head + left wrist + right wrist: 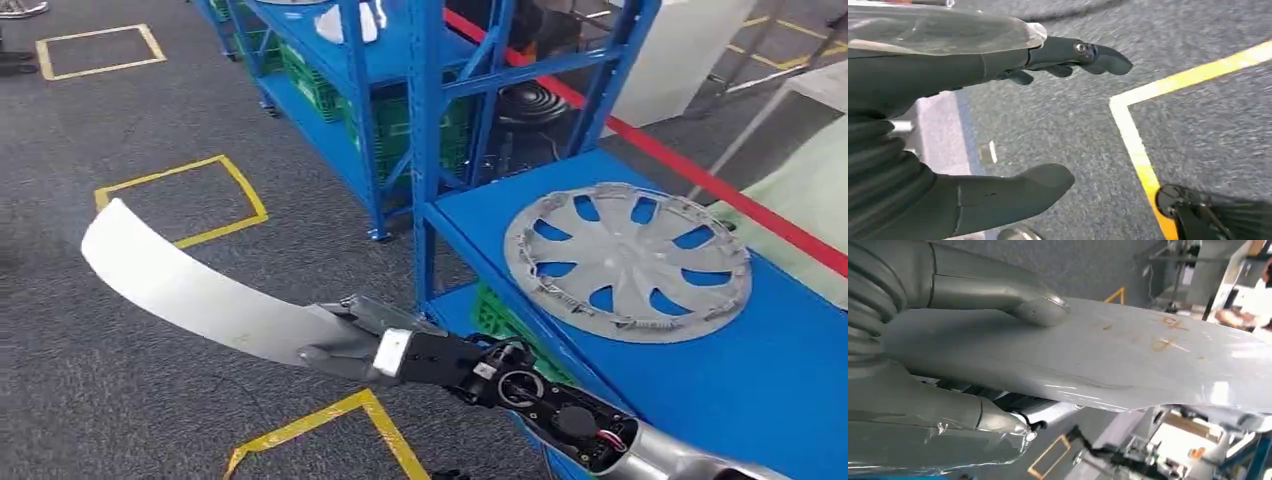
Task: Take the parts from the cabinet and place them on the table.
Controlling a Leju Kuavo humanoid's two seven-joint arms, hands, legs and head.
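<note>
Starting on the left of your head view, there's grey speckled carpet [120, 400] with yellow tape squares [185, 200] marked on it. Hanging out over that carpet is the long, curved, white glossy panel [190, 290], running from its rounded tip on the left down to your right hand [365, 345], which grips it at the near end. The right wrist view backs that up: your thick grey thumb [1038, 310] is pressed on the panel's [1108, 355] upper face, with the rest of the hand wrapped under it, so that's a solid grasp. You can see some faint orange scribbles [1165, 335] on the panel there too.

Your left hand [998, 125] shows up in the left wrist view, over the carpet and a yellow tape corner [1133, 130], fingers [1083, 55] stretched out, thumb apart, holding nothing.

Moving right in the head view, there are blue metal shelving racks [400, 90] with green plastic crates [400, 135] on the lower levels. Further right is the blue shelf top [780, 360], and lying flat on it is a silver-grey spoked hubcap [628, 262], well apart from the panel. A red stripe [700, 170] runs diagonally behind it.
</note>
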